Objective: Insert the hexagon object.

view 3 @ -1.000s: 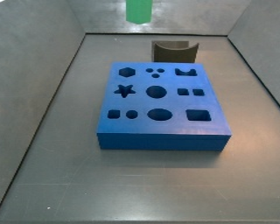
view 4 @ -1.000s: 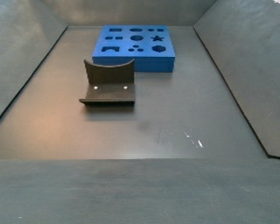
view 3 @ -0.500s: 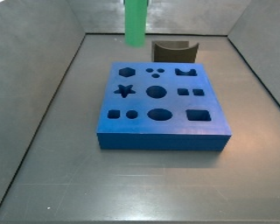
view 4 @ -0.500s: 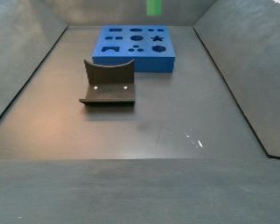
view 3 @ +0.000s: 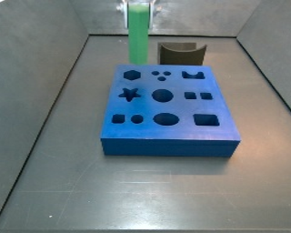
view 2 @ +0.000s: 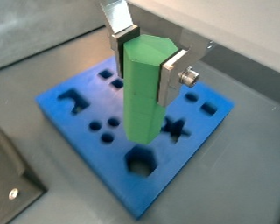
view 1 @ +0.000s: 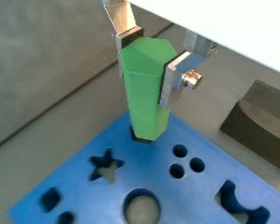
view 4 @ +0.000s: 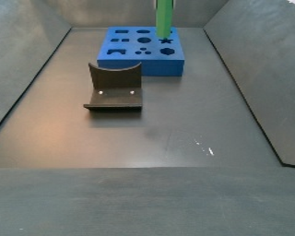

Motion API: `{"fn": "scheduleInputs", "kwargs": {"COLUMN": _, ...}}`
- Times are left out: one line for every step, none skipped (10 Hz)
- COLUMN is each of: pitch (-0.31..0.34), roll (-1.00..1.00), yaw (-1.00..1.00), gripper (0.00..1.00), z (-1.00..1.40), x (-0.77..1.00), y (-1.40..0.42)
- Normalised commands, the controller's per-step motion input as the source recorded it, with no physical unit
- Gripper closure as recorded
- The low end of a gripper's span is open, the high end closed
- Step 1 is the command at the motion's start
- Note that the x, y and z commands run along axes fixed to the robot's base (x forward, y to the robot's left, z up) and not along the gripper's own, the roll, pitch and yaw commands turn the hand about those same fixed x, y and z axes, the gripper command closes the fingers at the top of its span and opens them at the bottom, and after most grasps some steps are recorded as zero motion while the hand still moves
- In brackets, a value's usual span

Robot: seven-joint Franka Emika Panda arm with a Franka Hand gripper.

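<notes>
My gripper [view 1: 152, 54] is shut on the hexagon object [view 1: 145, 87], a long bright green bar held upright; both wrist views show it [view 2: 145, 87] between the silver fingers [view 2: 174, 74]. Its lower end hangs just above the blue block [view 3: 173, 127], over the far left corner near the hexagon hole [view 3: 134, 75]. In a wrist view that hole [view 2: 140, 160] lies just past the bar's lower end. In both side views the bar [view 3: 138, 35] [view 4: 166, 16] comes down from the top edge, and the gripper [view 3: 137, 6] barely shows.
The blue block [view 4: 143, 51] has several shaped holes, among them a star [view 3: 128, 93] and circles. The dark fixture [view 4: 114, 88] stands on the floor beside the block, also seen behind it [view 3: 181, 52]. Grey walls enclose the floor.
The green bar has come down from the top edge of the side views toward the block's hexagon corner. The block and fixture have not moved.
</notes>
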Motion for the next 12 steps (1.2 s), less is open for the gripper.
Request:
{"fn": "scheduleInputs", "kwargs": {"pitch": -0.139, "roll": -0.21, "yaw": 0.00, "gripper": 1.00, "z": -0.71, "x": -0.05, "y": 0.32}}
{"fn": "scheduleInputs", "kwargs": {"pitch": -0.181, "roll": -0.24, "yaw": 0.00, "gripper": 1.00, "z": -0.53, "x": -0.17, "y": 0.05}}
{"fn": "scheduleInputs", "kwargs": {"pitch": -0.184, "roll": -0.18, "yaw": 0.08, "gripper": 1.00, "z": -0.25, "x": -0.19, "y": 0.00}}
{"fn": "scheduleInputs", "kwargs": {"pitch": -0.147, "roll": -0.11, "yaw": 0.15, "gripper": 1.00, "z": -0.20, "x": -0.18, "y": 0.00}}
{"fn": "scheduleInputs", "kwargs": {"pitch": -0.109, "roll": -0.07, "yaw": 0.05, "gripper": 1.00, "z": -0.14, "x": -0.25, "y": 0.00}}
{"fn": "scheduleInputs", "kwargs": {"pitch": -0.117, "roll": -0.06, "yaw": 0.04, "gripper": 1.00, "z": -0.12, "x": -0.33, "y": 0.00}}
{"fn": "scheduleInputs", "kwargs": {"pitch": -0.130, "roll": -0.08, "yaw": 0.04, "gripper": 1.00, "z": -0.17, "x": -0.31, "y": 0.00}}
{"fn": "scheduleInputs", "kwargs": {"pitch": -0.103, "roll": -0.14, "yaw": 0.00, "gripper": 1.00, "z": -0.26, "x": -0.06, "y": -0.03}}
{"fn": "scheduleInputs", "kwargs": {"pitch": -0.084, "roll": -0.14, "yaw": 0.00, "gripper": 1.00, "z": -0.41, "x": 0.00, "y": -0.06}}
{"fn": "scheduleInputs", "kwargs": {"pitch": -0.076, "roll": -0.16, "yaw": 0.00, "gripper": 1.00, "z": -0.48, "x": 0.10, "y": -0.04}}
{"fn": "scheduleInputs", "kwargs": {"pitch": -0.054, "roll": -0.15, "yaw": 0.00, "gripper": 1.00, "z": -0.53, "x": 0.15, "y": 0.00}}
{"fn": "scheduleInputs", "kwargs": {"pitch": -0.044, "roll": -0.14, "yaw": 0.00, "gripper": 1.00, "z": -0.57, "x": 0.19, "y": 0.00}}
